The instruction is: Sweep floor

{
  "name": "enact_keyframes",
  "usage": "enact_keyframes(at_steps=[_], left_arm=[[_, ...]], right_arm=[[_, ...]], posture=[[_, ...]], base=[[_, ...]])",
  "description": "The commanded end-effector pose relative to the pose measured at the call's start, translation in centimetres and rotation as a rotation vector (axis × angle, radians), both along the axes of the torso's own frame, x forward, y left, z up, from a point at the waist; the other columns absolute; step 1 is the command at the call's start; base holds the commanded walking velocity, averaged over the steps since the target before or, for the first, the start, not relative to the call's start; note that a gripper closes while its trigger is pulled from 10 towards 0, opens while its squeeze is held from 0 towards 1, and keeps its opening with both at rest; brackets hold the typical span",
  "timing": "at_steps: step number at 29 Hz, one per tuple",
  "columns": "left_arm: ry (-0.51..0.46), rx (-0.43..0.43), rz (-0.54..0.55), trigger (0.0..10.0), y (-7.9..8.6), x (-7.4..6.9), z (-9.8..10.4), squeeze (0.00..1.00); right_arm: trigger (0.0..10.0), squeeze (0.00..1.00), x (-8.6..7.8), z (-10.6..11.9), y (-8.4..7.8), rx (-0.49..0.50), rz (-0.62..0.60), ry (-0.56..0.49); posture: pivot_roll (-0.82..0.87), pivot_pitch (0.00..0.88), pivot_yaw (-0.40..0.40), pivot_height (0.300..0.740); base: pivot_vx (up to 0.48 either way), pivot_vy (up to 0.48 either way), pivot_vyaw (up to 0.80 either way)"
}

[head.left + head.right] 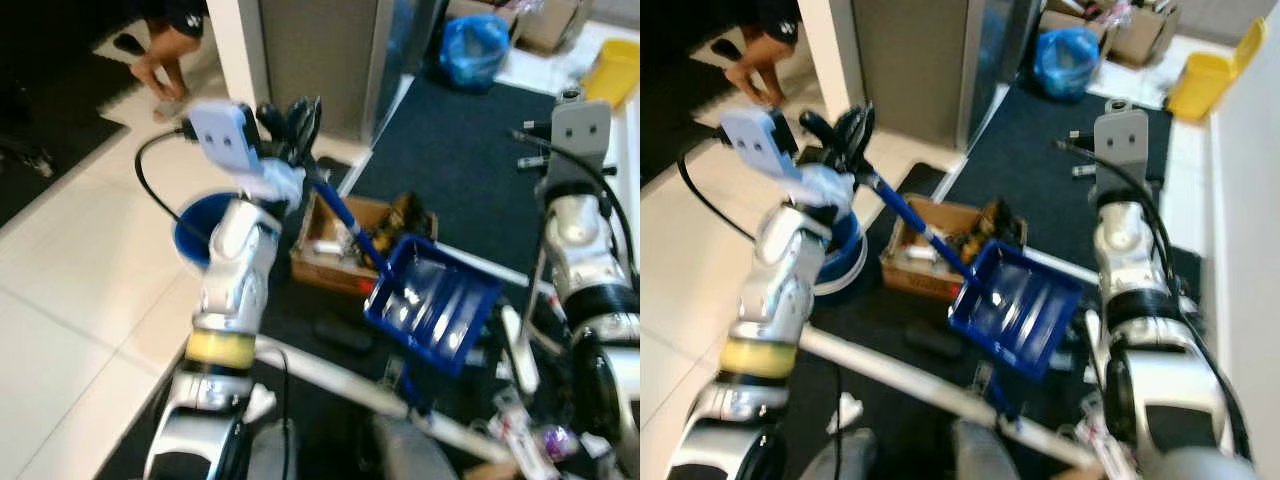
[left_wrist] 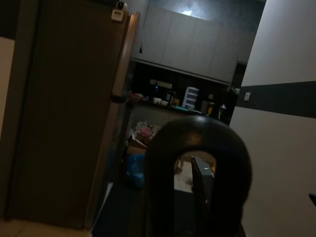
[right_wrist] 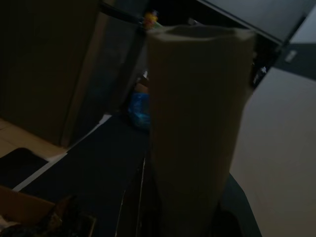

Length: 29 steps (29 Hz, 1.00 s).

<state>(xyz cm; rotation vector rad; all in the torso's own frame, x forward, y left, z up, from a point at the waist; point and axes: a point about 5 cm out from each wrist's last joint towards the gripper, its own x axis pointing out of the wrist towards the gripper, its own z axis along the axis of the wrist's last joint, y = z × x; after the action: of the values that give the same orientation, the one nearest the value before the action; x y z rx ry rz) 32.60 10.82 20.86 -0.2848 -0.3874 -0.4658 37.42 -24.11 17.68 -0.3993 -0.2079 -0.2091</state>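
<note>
Both arms are silver and rounded in segments; the left arm [image 1: 235, 270] wears a pale yellow band below its forearm, and the right arm [image 1: 585, 250] a black band. Each wrist carries a light grey block with two small dark holes, trailing black cables. The left gripper [image 1: 295, 120] has glossy black fingers.

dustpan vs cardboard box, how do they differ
The dustpan is blue plastic, held up off the floor on a long handle by the left gripper; the cardboard box is brown and sits on the dark mat. The dustpan is tilted and looks empty; the box holds clutter. Both are open-topped.
</note>
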Motion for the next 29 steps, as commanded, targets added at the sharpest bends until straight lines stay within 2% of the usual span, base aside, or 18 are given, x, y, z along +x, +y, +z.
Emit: enact_keyframes(at_steps=[1, 10, 16, 18, 20, 26, 29], left_arm=[[-0.031, -0.024, -0.002, 10.0, 0.0, -0.2, 0.6, 0.0], [-0.006, -0.016, 0.02, 10.0, 0.7, -0.2, 0.1, 0.0], [0.061, 0.058, 0.099, 10.0, 2.3, 0.0, -1.0, 0.0], [0.079, 0.054, 0.12, 10.0, 2.8, -0.1, -1.2, 0.0], [0.153, 0.07, 0.148, 10.0, 3.7, -0.6, -2.7, 0.0], [0.221, 0.104, 0.178, 10.0, 4.6, -1.6, -4.6, 0.0], [0.232, 0.118, 0.187, 10.0, 4.9, -1.8, -4.9, 0.0]], right_arm=[[10.0, 0.0, 0.0, 0.0, 0.2, -0.013, 0.016, -0.004], [10.0, 0.0, 0.2, -0.6, 1.6, 0.01, 0.075, 0.02], [10.0, 0.0, 0.2, -1.2, 2.4, 0.017, 0.104, 0.043], [10.0, 0.0, 0.2, -1.3, 2.5, 0.018, 0.111, 0.05], [10.0, 0.0, 0.2, -1.5, 2.7, 0.016, 0.111, 0.056], [10.0, 0.0, 0.2, -1.7, 2.7, 0.015, 0.101, 0.071], [10.0, 0.0, 0.2, -1.9, 2.9, 0.017, 0.107, 0.076]], posture=[[0.17, 0.04, -0.055, 0.74], [0.17, 0.046, -0.057, 0.74], [0.18, 0.048, -0.054, 0.74], [0.18, 0.051, -0.051, 0.74], [0.19, 0.056, -0.047, 0.74], [0.2, 0.062, -0.048, 0.74], [0.2, 0.062, -0.048, 0.74]], base=[[0.0, 0.0, 0.0], [0.0, 0.0, 0.0], [0.0, 0.0, 0.0], [0.0, 0.0, 0.0], [0.0, 0.0, 0.0], [0.0, 0.0, 0.0], [0.0, 0.0, 0.0]])
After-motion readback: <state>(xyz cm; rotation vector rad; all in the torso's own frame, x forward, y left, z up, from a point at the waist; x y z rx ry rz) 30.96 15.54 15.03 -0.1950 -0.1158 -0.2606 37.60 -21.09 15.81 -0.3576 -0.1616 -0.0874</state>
